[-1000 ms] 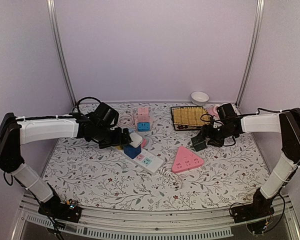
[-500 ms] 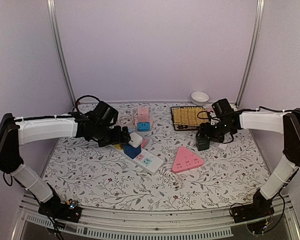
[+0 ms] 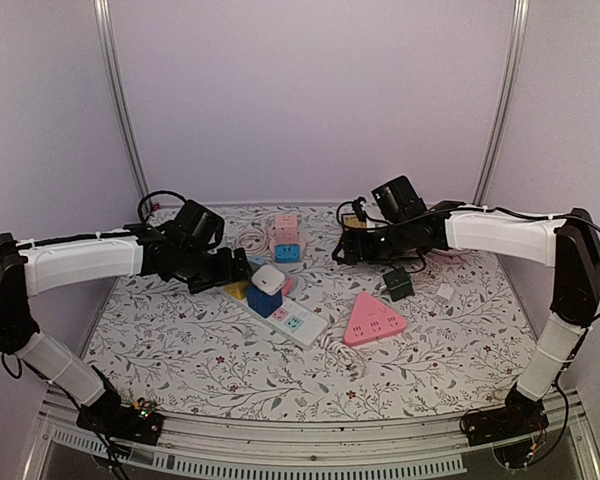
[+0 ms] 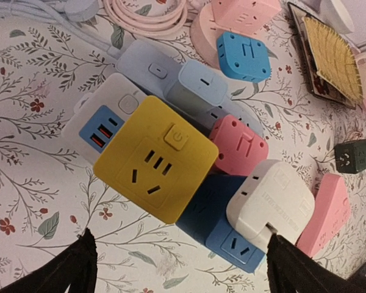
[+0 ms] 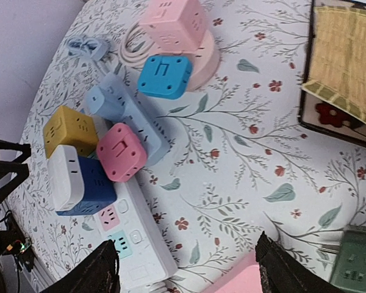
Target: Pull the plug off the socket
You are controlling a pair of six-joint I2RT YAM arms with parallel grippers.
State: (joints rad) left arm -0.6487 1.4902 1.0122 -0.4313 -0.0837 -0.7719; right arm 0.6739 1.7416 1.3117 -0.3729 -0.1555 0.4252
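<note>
While its fingers are spread wide with nothing between them, the left gripper (image 4: 178, 239) is seen beside the white plug (image 4: 270, 204) (seated on a blue cube socket (image 4: 208, 224)); the right gripper (image 5: 187, 241), likewise parted and empty, is found well apart.

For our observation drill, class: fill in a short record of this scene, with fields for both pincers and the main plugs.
left pincer: open, empty, beside white plug
right pincer: open, empty, over table
white plug: seated on blue cube
blue cube: midway along strip
green cube: loose on table
</note>
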